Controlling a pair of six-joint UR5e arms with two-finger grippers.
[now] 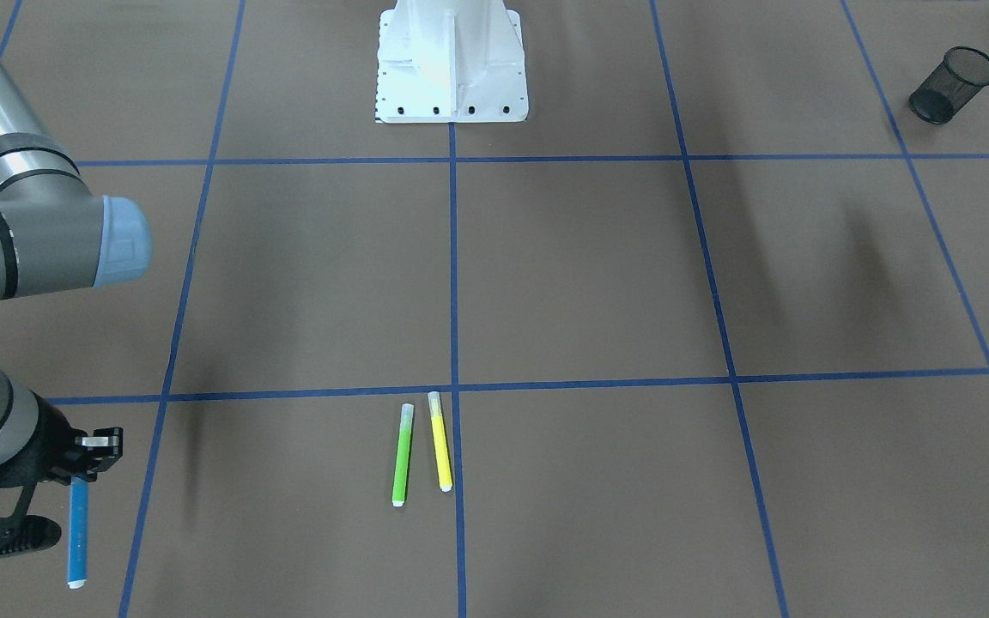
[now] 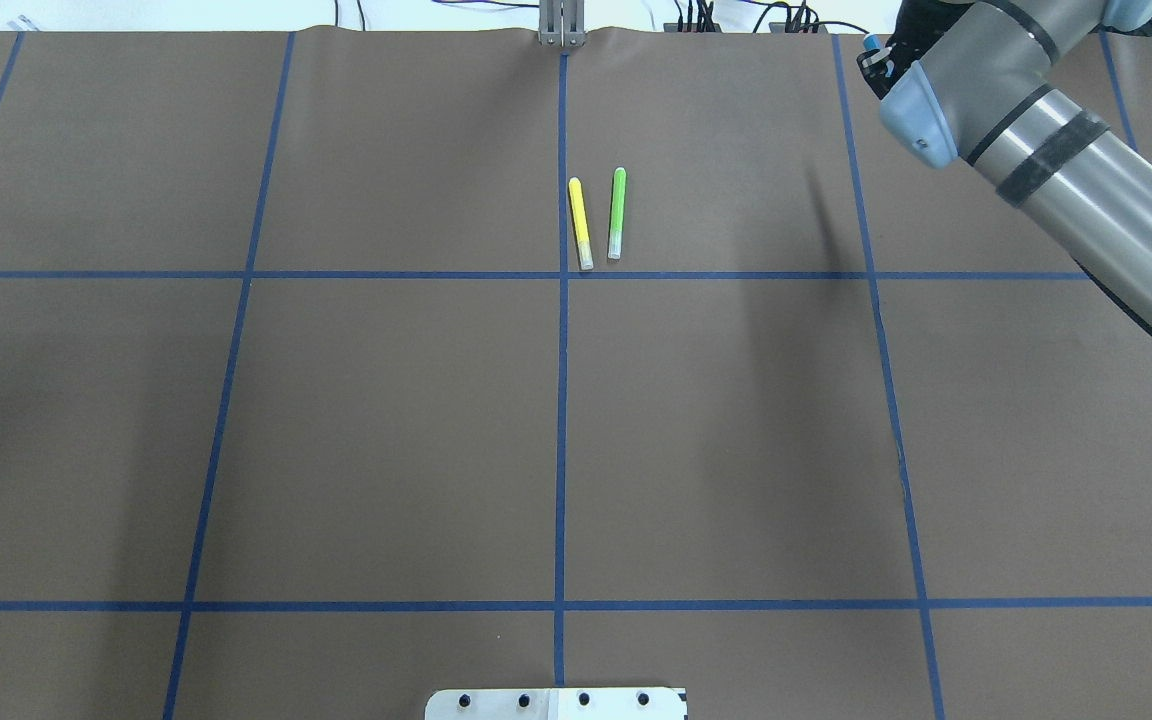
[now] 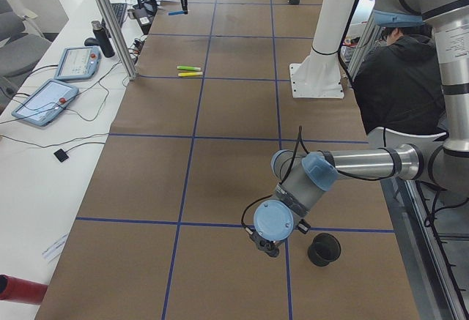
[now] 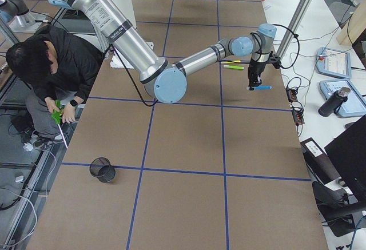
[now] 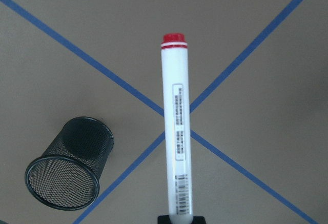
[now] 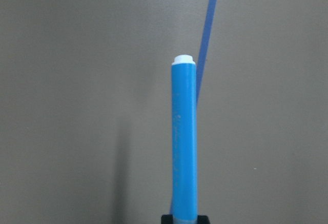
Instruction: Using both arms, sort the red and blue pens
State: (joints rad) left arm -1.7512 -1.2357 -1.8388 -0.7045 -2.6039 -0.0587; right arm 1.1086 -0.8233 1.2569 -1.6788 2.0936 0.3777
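Observation:
In the left wrist view, my left gripper (image 5: 182,219) is shut on a white marker with a red end (image 5: 175,131). The marker hangs above a crossing of blue tape lines, beside a black mesh cup (image 5: 69,170). From the exterior left camera, this gripper (image 3: 267,247) hovers just left of that cup (image 3: 324,249). My right gripper (image 6: 184,219) is shut on a blue highlighter (image 6: 184,137), which is held level over bare table. It shows again at the table's far edge (image 1: 82,468), with the blue highlighter (image 1: 77,532) below it.
A green highlighter (image 1: 403,455) and a yellow highlighter (image 1: 440,442) lie side by side near the centre tape line. A second mesh cup (image 4: 103,170) stands at the robot's right end. The white robot base (image 1: 452,60) is at mid-table. A person (image 4: 51,72) crouches beside the table.

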